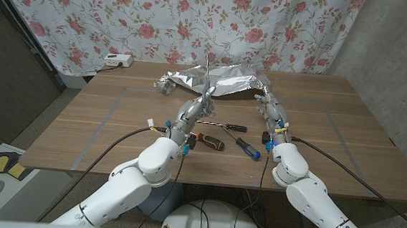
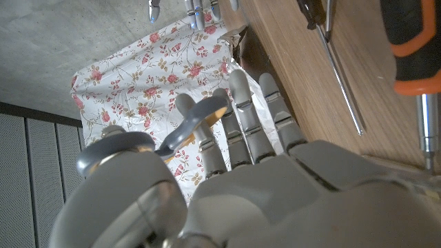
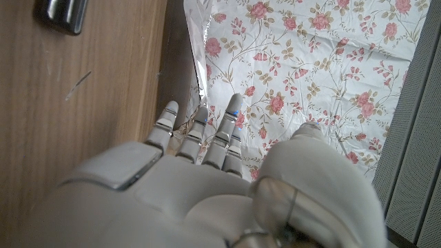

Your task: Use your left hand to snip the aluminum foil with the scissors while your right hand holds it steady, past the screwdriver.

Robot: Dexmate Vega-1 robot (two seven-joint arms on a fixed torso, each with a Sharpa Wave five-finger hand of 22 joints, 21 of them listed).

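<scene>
The crumpled aluminum foil [image 1: 217, 79] lies at the table's far middle. My left hand [image 1: 189, 116] grips the scissors [image 1: 205, 94], whose blades stick up right at the foil's near edge. In the left wrist view the grey and yellow scissors handle [image 2: 196, 120] sits among the fingers of my left hand [image 2: 262, 179]. My right hand [image 1: 269, 108] reaches to the foil's right end with straight fingers. In the right wrist view the fingertips of my right hand [image 3: 200, 179] come up to the foil's edge [image 3: 196, 69], thumb apart. A thin black screwdriver [image 1: 224, 125] lies between the arms.
An orange-and-black screwdriver [image 1: 209, 140] and a blue-handled one [image 1: 248, 147] lie near the table's front, by my wrists. A white power strip [image 1: 116, 60] sits at the back left edge. A floral curtain [image 1: 196, 20] hangs behind the table.
</scene>
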